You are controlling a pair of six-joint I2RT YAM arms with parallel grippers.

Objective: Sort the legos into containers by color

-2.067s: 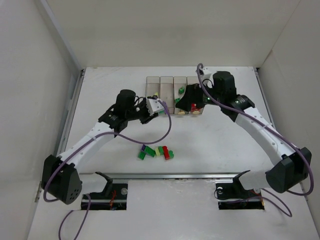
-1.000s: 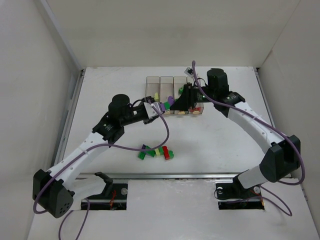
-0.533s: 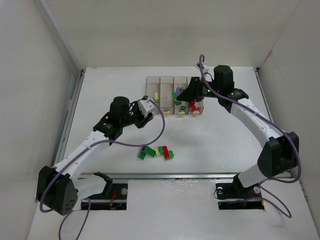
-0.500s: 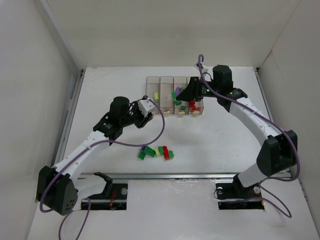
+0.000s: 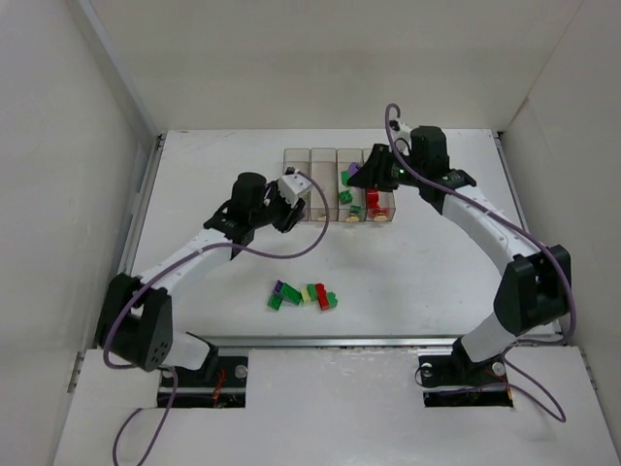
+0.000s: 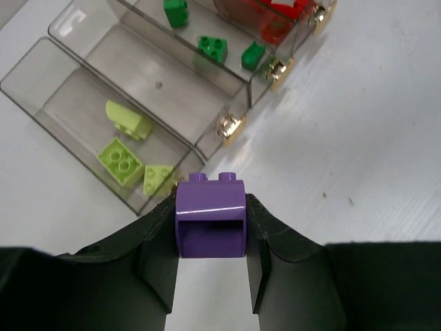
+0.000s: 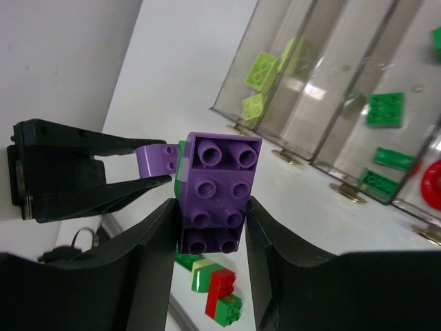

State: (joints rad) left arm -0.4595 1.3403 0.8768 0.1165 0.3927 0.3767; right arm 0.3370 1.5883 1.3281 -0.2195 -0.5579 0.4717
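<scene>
Your left gripper is closed on a small purple brick, just off the near end of the containers. These stand in a row toward the far edge of the desk. Your right gripper pinches a longer purple brick above that row. A loose cluster of legos lies close to the desk's near edge.
</scene>
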